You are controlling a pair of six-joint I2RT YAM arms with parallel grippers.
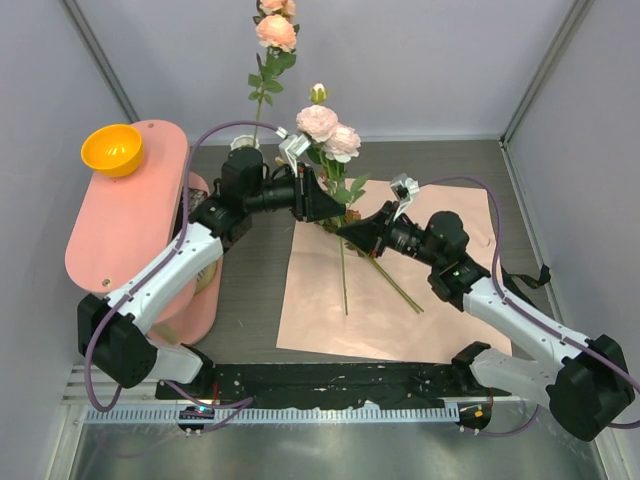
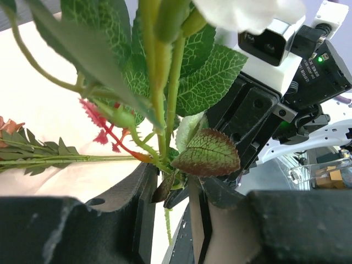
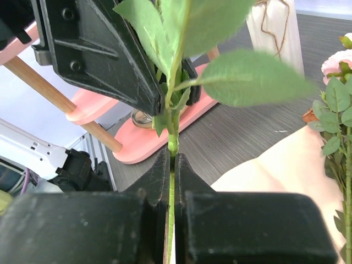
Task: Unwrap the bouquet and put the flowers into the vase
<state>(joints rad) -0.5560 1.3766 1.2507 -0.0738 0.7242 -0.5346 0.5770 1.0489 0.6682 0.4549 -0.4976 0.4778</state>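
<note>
The salmon-pink paper [image 1: 440, 300] lies unfolded flat on the table. My right gripper [image 1: 352, 228] [image 3: 171, 157] is shut on the green stem [image 3: 173, 140] of upright pink flowers [image 1: 328, 128]. My left gripper [image 1: 318, 200] [image 2: 173, 184] sits just above it on the same stem. Its fingers [image 2: 137, 203] stand apart on either side of the stem and leaves, with a gap showing. Two more stems [image 1: 345, 275] rest on the paper. The white vase [image 3: 275, 30] [image 1: 243, 143] stands behind the left arm, mostly hidden from above, with one tall rose [image 1: 276, 30] in it.
An orange bowl [image 1: 112, 150] sits on a pink three-level stand [image 1: 125, 220] at the left, close to the left arm. Grey enclosure walls close in the back and sides. A black strip [image 1: 330, 380] runs along the near edge.
</note>
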